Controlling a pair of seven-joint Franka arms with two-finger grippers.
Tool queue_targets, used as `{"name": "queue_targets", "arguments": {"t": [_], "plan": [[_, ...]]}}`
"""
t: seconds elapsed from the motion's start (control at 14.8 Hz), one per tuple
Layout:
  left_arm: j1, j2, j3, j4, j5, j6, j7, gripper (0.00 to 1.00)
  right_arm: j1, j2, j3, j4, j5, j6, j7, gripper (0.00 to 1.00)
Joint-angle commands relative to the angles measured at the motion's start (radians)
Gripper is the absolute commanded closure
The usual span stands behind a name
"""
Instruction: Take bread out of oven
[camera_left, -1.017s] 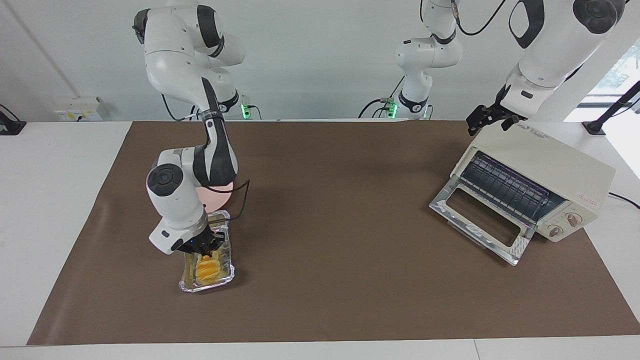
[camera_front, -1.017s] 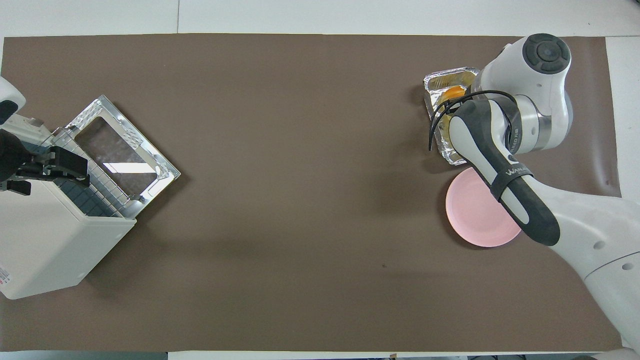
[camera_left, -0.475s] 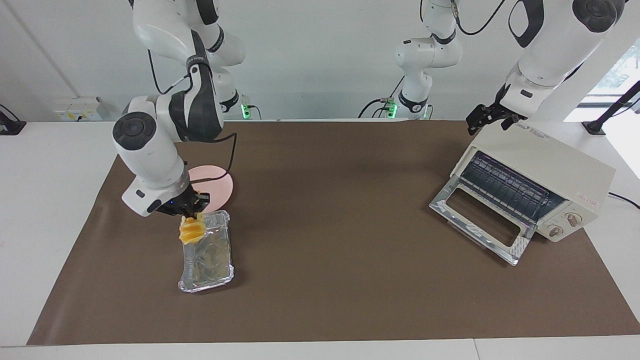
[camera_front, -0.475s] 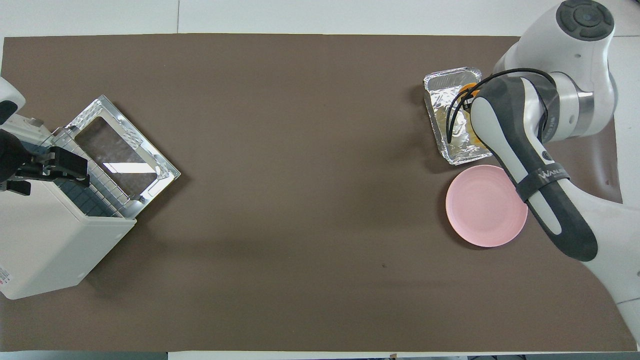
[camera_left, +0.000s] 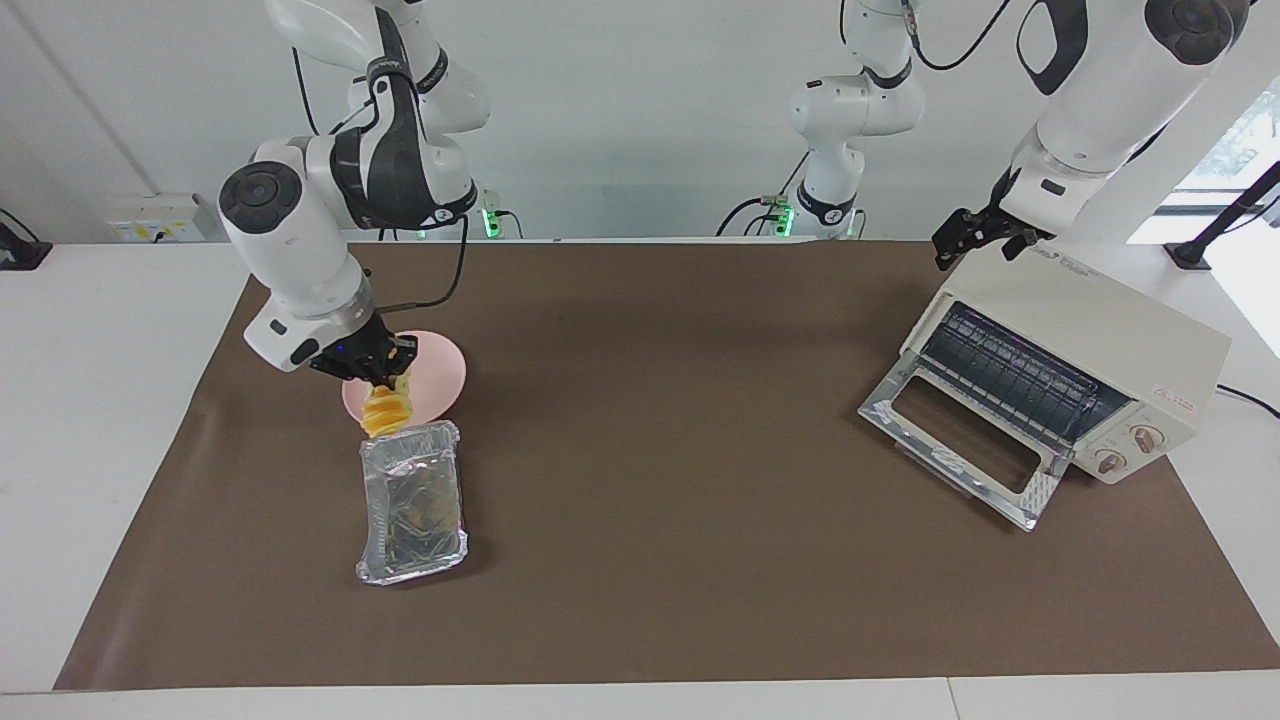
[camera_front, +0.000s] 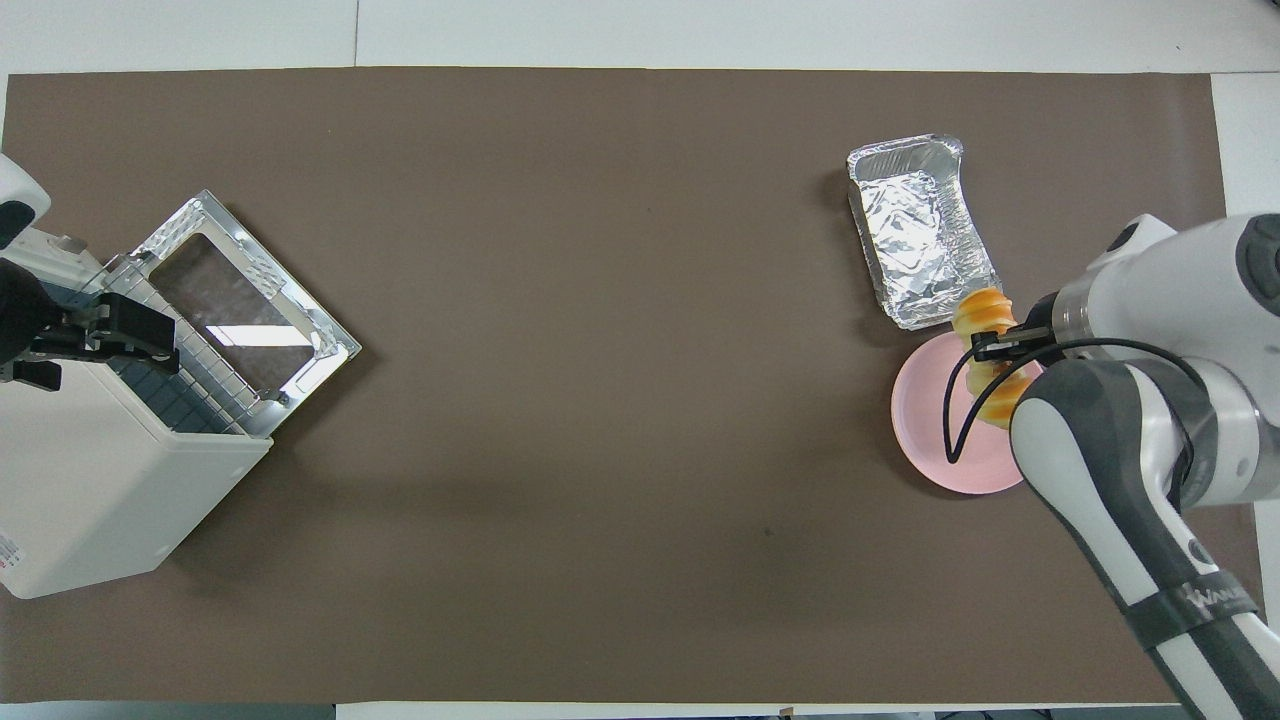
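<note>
In the facing view, at nine o'clock on the tabletop (camera_left: 640, 620), our right hand (camera_left: 385, 372) was squeezing the bread (camera_left: 386, 410). We had just lifted it from the foil tray (camera_left: 412, 500). Now it hung over the pink plate (camera_left: 445, 372). At three o'clock the oven (camera_left: 1090, 340) stood open, with our left hand (camera_left: 965, 240) spread wide at its top, waiting. We thought the bread only needed setting down.

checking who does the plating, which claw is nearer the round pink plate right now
Right. The right claw holds the yellow ridged bread up over the round pink plate. The left claw is over the cream-white toaster oven at the left arm's end.
</note>
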Motion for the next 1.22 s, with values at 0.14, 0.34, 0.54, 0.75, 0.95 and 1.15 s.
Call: {"name": "queue_targets", "arguments": {"t": [0.14,0.34,0.54,0.75,0.95,1.15], "plan": [[-0.007,-0.017,0.010,-0.012,-0.017,0.000,0.010,0.00,-0.006,-0.085,0.008,-0.248,0.030,0.259,-0.027,1.00],[-0.007,-0.017,0.010,-0.012,-0.017,0.003,0.010,0.00,-0.003,-0.065,0.010,-0.300,0.030,0.359,-0.026,1.00],[-0.009,-0.019,0.010,-0.014,-0.017,0.000,0.010,0.00,-0.003,-0.056,0.010,-0.305,0.030,0.370,-0.017,1.00],[-0.012,-0.021,0.010,-0.015,-0.017,-0.002,0.010,0.00,-0.005,-0.054,0.010,-0.302,0.030,0.359,-0.013,0.00],[-0.007,-0.024,0.010,-0.017,-0.017,-0.006,0.011,0.00,-0.005,-0.054,0.008,-0.287,0.030,0.321,-0.016,0.00],[-0.004,-0.024,0.012,-0.011,-0.017,-0.009,0.011,0.00,-0.005,-0.056,0.008,-0.178,0.030,0.168,-0.027,0.00]]}}
